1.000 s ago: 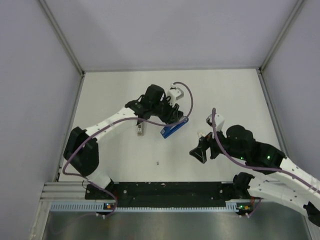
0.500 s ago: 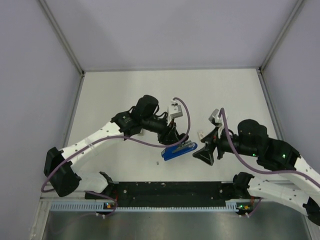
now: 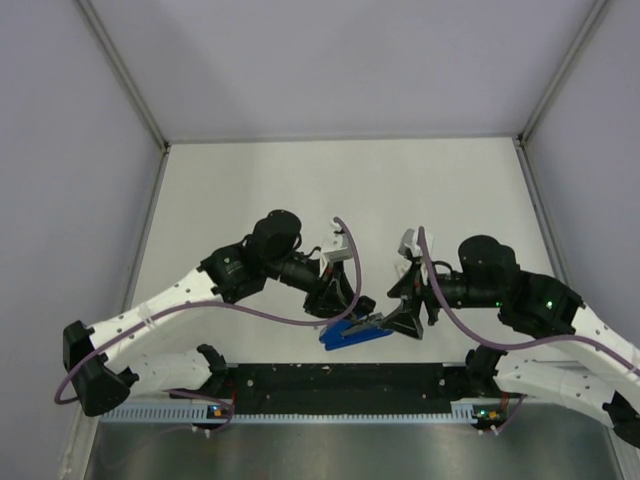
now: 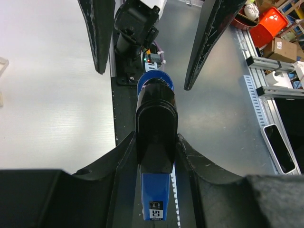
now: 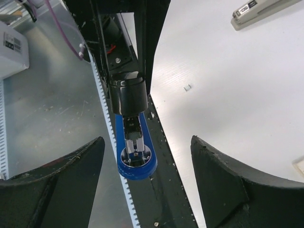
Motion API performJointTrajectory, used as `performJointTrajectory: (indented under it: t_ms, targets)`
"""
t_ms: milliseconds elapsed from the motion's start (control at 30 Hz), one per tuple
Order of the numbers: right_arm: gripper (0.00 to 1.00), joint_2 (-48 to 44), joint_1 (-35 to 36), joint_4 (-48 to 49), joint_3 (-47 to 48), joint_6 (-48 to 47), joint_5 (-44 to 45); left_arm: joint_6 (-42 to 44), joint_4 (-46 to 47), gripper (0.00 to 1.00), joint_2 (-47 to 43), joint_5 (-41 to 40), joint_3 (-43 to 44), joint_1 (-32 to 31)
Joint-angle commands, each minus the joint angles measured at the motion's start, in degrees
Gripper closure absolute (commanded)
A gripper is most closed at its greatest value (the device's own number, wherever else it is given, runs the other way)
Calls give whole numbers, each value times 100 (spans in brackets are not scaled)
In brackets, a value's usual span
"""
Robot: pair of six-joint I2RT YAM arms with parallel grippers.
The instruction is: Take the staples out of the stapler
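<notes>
Top view, lower centre of the frame: a small slim bright-blue stapler with a black end and silvery metal parts (image 3: 352, 333) was held by the left gripper (image 3: 345, 310) above the near edge of the white table (image 3: 230, 190), just over the black base strip (image 3: 330, 378). It lay almost level, pointing to the right of the frame.

Left wrist view: the left gripper's fingers (image 4: 124, 159) were clenched on the sides of the stapler's black end, one on each flank, touching it. The blue body ran on past them in both directions, and its rounded blue tip showed at the upper centre.

The right gripper (image 3: 405, 318) stood at the stapler's right-hand tip with its fingers spread wide and grasping nothing; in the right wrist view they sat in the two lower corners, well apart from the stapler between them.

Right wrist view, centre: the stapler's narrow channel lay open toward the camera, with silvery metal parts inside. Whether staples were in it could not be told.

In the same view, a grey bar (image 5: 259, 9) rested on the table at the upper right, and a small metal scrap (image 5: 188, 87) lay alone on the table below it.
</notes>
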Motion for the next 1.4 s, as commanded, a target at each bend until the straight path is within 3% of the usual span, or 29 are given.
performJointTrajectory:
  t_ms: [0,167,467,833,933,1100,1367]
  targets:
    - [27,12,-36,430,-122,-10,-438,-306,801,100,-163,294,0,-44]
    - [32,56,-45,712,-315,87,-614,-403,1012,100,-57,303,0,-53]
    - [50,30,-36,1064,-728,166,-878,-622,1486,100,-92,190,-79,-53]
    - [65,-497,-36,1643,-1404,623,-624,-1466,3181,100,-329,-418,-519,-26]
    - [62,-699,-45,1626,-1414,710,-448,-1545,3280,100,-242,-277,-466,-26]
    - [40,-857,-36,1250,-1063,641,-202,-1502,3096,100,-127,83,-370,-44]
    - [32,-928,-36,704,-421,316,203,-1159,2454,100,-215,312,-361,-88]
